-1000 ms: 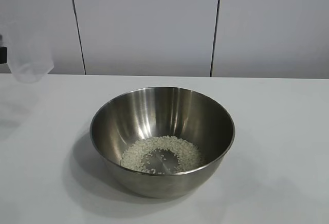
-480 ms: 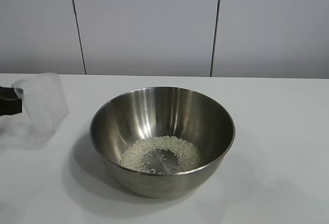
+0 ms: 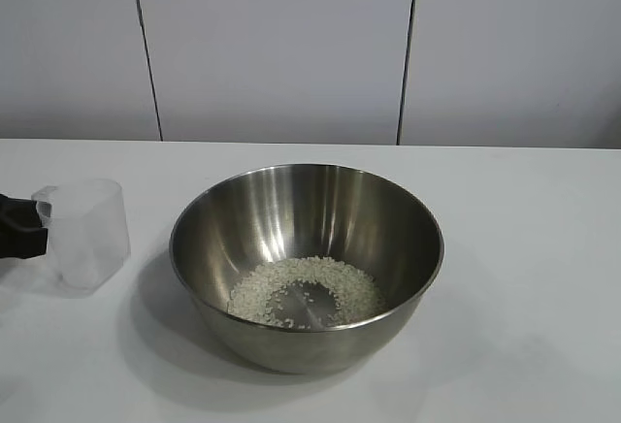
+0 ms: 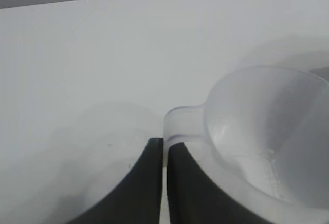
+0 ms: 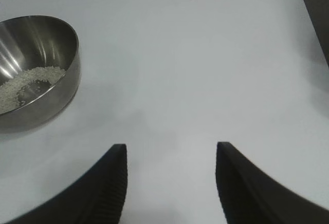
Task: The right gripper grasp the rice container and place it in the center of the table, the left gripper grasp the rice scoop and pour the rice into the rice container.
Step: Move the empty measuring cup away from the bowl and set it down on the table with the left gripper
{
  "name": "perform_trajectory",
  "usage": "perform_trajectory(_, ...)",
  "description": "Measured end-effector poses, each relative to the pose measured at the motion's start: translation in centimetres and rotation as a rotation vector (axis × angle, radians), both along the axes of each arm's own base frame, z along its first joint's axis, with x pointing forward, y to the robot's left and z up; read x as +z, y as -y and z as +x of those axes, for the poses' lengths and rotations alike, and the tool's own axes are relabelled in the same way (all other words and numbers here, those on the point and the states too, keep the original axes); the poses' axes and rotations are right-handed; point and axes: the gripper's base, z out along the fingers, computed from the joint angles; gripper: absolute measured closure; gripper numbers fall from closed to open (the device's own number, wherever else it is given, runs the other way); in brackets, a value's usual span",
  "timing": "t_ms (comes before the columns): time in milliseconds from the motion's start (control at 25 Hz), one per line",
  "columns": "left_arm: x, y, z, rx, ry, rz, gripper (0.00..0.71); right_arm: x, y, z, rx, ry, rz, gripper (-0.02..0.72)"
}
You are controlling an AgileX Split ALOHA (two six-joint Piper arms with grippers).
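The left tool (image 4: 163,154) pinches the rice scoop (image 3: 85,234) by its tab (upright, beside the rice container (image 3: 307,264)); the right tool (image 5: 171,154) hangs spread

Setting reads as a robotics lab test bench, not a home kitchen. Evidence: plain smooth white table (image 3: 543,248) with nothing homely on it, backed by flat pale grey wall panels (image 3: 277,49) split by thin dark vertical seams. Black wedge-fingered robot grippers enter the wrist views: the left gripper (image 4: 163,183) and the right gripper (image 5: 169,183). Only kitchen items present are a stainless-steel rice container (image 3: 307,239) holding rice (image 3: 306,290) and a clear plastic rice scoop (image 3: 85,234), laid out as test props.
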Motion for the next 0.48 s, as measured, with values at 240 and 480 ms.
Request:
perform_trajectory(240,-0.18,0.01,-0.10,-0.016,-0.013,0.028,0.701,0.01,0.00,0.00,0.000,0.001,0.000,0.348)
perform_trajectory(480,-0.48,-0.04,-0.24,-0.019,-0.045,0.045,0.701,0.01,0.00,0.00,0.000,0.001,0.000,0.348)
